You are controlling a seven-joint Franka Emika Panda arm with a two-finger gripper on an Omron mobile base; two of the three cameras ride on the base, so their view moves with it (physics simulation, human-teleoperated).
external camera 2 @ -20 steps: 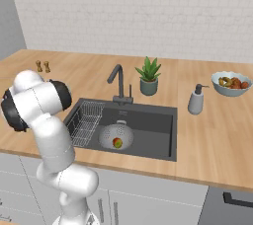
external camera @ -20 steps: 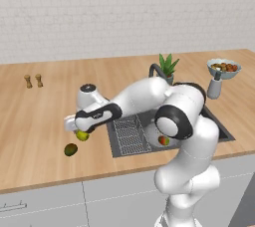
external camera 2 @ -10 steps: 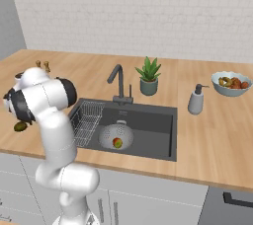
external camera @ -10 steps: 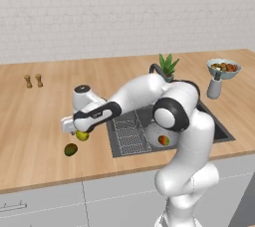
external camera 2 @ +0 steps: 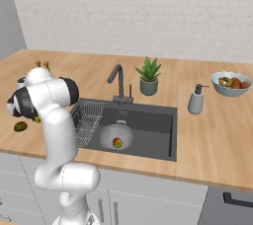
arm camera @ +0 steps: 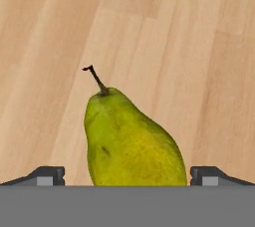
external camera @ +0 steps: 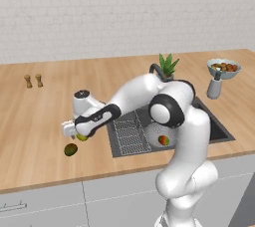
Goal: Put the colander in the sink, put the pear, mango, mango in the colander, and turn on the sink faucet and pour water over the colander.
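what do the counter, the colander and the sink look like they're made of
Counter: looks like wood, matt, with plank seams and grain lines.
Colander: probably metal, light grey with a dotted, perforated look.
Sink: dark grey and matt; could be composite or coated metal, hard to tell.

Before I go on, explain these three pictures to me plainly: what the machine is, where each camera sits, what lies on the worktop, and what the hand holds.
This is a white robot arm on a base in a rendered kitchen. Two cameras ride behind it, left and right; the third looks along its hand. On the wooden worktop lie a small yellow-green pear and a darker green-brown oval fruit. The round light-grey metal colander sits in the dark grey sink with one red-yellow fruit inside. The hand is open around the pear, holding nothing yet.
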